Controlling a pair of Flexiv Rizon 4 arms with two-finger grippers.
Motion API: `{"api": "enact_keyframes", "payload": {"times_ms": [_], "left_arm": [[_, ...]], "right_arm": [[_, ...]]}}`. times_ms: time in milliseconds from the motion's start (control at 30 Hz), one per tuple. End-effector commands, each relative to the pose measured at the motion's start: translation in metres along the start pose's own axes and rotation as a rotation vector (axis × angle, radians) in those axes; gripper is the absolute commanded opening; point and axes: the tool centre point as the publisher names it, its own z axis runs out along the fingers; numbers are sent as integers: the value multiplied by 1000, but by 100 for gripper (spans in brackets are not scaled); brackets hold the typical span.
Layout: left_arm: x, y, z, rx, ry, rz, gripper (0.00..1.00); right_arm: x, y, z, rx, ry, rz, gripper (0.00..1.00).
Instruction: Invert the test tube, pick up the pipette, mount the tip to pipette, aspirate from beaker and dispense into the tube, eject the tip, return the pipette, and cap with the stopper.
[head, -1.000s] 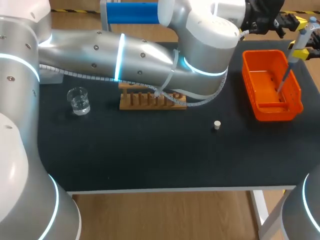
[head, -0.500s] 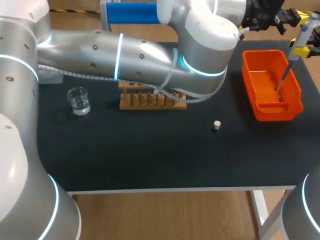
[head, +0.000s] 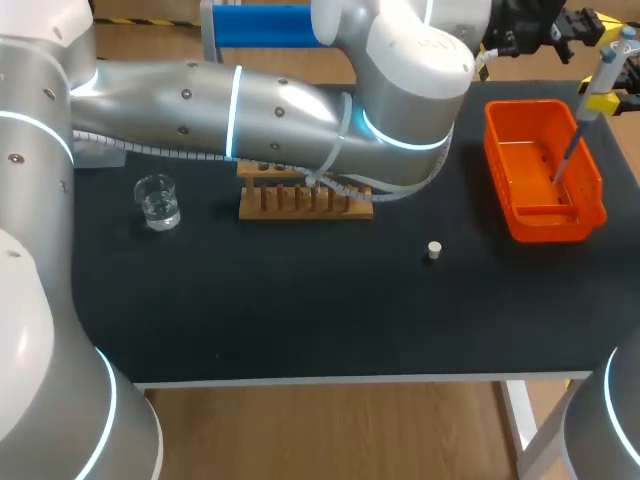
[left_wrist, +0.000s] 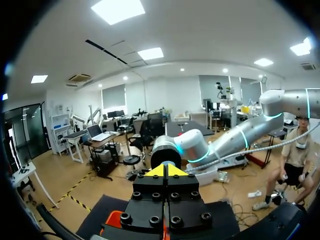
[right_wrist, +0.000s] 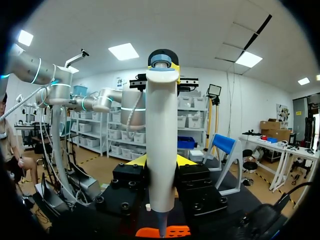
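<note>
My right gripper is shut on the white pipette, which stands upright between the yellow fingertips. In the head view the pipette hangs at the far right, and its thin lower end points down into the orange bin. My left arm reaches across the back of the table. Its gripper is shut on nothing, up behind the bin, and the yellow tips touch each other. The beaker with clear liquid stands at the left. The wooden tube rack is partly hidden by my left arm. The small white stopper lies on the mat.
The black mat covers the table, with its front edge near the bottom of the head view. The left arm's big elbow hangs over the rack and the back middle. The orange bin also shows under each gripper.
The pipette in my right gripper has hardly moved. My left arm has drifted a little toward the back.
</note>
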Motion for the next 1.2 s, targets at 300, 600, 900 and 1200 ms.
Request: {"api": "enact_keyframes", "payload": {"times_ms": [300,600,900,1200], "left_arm": [[1,9,5,86,12,-11,0],[3,19,7,81,16,-35,0],[6,24,7,81,20,-46,0],[8,35,12,76,27,-67,0]], "right_arm": [[-1,1,-1,2,3,0,0],[-1,1,-1,2,3,0,0],[-1,1,-1,2,3,0,0],[-1,1,-1,2,3,0,0]]}}
